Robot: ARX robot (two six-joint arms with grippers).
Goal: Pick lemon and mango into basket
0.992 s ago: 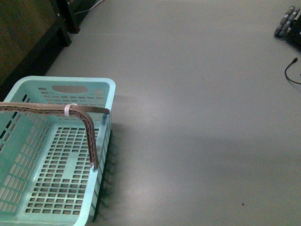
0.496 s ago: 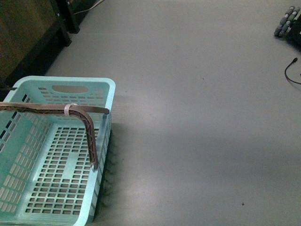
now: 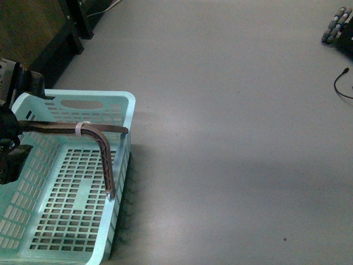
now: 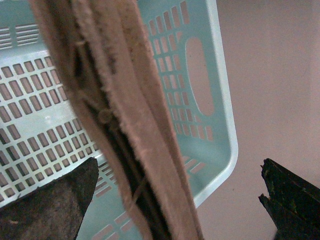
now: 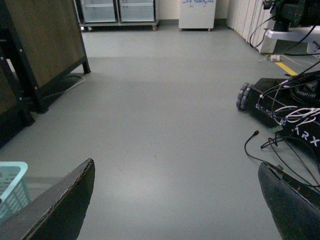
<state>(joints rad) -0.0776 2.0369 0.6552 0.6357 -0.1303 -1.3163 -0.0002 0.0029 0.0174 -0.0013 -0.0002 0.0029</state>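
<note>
Grey smooth floor (image 3: pixel 231 138) fills most of the front view, with a dark wooden cabinet on black legs (image 5: pixel 45 35) along its far left edge and a low black wheeled base trailing cables (image 5: pixel 280 100) at its far right edge. A loose black cable (image 3: pixel 342 85) lies on the floor near that base. On the near left part of the floor stands the light teal plastic basket with slotted walls and floor (image 3: pixel 88 94), just in front of the cabinet. Its far wall has an oval cut-out. Its brown ribbed handle (image 3: pixel 107 165) is raised above the rim, running across the top and bending down to the right wall. A narrow white band (image 3: pixel 80 128) is wrapped round the handle near the bend. The dark left gripper (image 4: pixel 180 162) sits over the basket's left side with the handle passing between its two fingers (image 4: pixel 50 210). The fingers are spread wide, and the left wrist view shows a gap between them and the handle. The right gripper (image 5: pixel 175 170) hangs over bare floor to the right of the basket, whose corner just shows at the edge of the right wrist view. Its dark fingers (image 5: pixel 55 210) are likewise wide apart, gripping nothing.
</note>
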